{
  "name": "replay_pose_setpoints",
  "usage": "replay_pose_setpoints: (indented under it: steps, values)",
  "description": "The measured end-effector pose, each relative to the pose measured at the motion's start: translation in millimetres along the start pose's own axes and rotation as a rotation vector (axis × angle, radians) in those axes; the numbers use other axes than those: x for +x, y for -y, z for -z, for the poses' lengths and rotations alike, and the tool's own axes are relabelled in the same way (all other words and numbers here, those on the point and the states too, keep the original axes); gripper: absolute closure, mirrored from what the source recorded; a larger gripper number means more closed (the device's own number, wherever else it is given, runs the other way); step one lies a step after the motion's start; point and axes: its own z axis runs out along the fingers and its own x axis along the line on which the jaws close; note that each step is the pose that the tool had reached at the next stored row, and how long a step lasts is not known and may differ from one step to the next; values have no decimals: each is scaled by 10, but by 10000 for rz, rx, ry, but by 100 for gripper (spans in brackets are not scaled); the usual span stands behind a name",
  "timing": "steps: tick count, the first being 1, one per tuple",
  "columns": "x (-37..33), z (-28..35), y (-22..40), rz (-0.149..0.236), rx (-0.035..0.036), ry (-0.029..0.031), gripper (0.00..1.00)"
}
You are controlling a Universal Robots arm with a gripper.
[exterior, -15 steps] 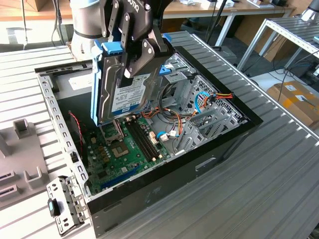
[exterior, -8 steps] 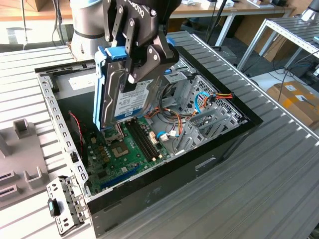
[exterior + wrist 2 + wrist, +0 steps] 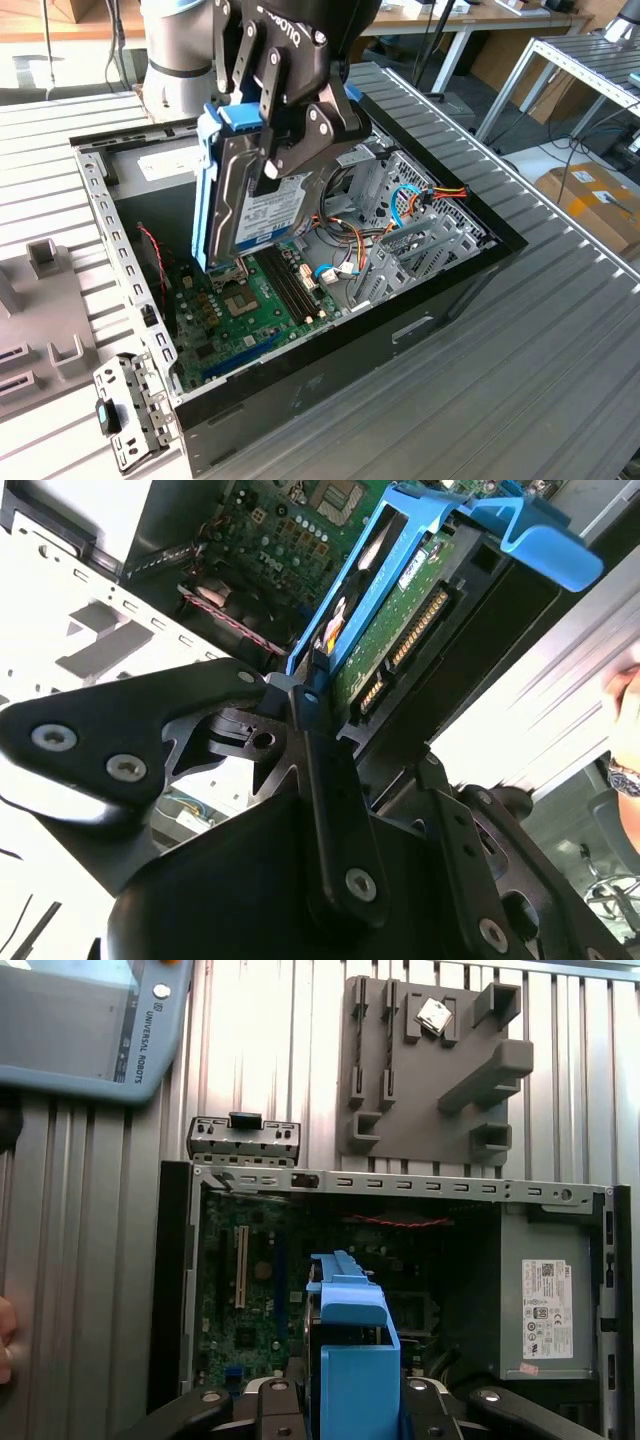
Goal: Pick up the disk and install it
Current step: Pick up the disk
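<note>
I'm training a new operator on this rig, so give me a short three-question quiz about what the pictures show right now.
1. True or false: the gripper is shut on the disk.
2. The disk is held over: A) the open computer case; B) the grey fixture plate; C) the floor.
3. Fill in: the disk's rails are ___.
Key: 1 true; 2 A; 3 blue.

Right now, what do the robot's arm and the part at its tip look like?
The arm is a pale grey, rounded tube. Its end effector is black, with white lettering on the body and angular hinged fingers pinned by silver screws.
</note>
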Motion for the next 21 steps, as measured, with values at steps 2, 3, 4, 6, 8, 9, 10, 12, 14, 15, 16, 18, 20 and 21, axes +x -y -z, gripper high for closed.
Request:
replay_pose_setpoints:
  steps: [2, 3, 4, 6, 8, 9, 10, 12, 14, 15, 16, 18, 20, 21]
  values:
    - [18, 1, -1, -1, 0, 0, 64]
    - [19, 1, -1, -2, 0, 1, 64]
    - [19, 1, 0, 0, 0, 1, 64]
    - [20, 2, 0, 0, 0, -1, 64]
    - [20, 1, 0, 0, 0, 0, 64]
    - [21, 1, 0, 0, 0, 0, 64]
    - [21, 1, 0, 0, 0, 0, 64]
    - [22, 2, 0, 0, 0, 0, 64]
    - [23, 2, 3, 1, 0, 0, 64]
    - [23, 2, 8, 2, 0, 1, 64]
    - [23, 2, 12, 1, 1, 1, 64]
    - [23, 5, 34, 1, 0, 0, 64]
    - [23, 6, 53, 0, 0, 0, 64]
    - [24, 8, 64, 0, 0, 0, 64]
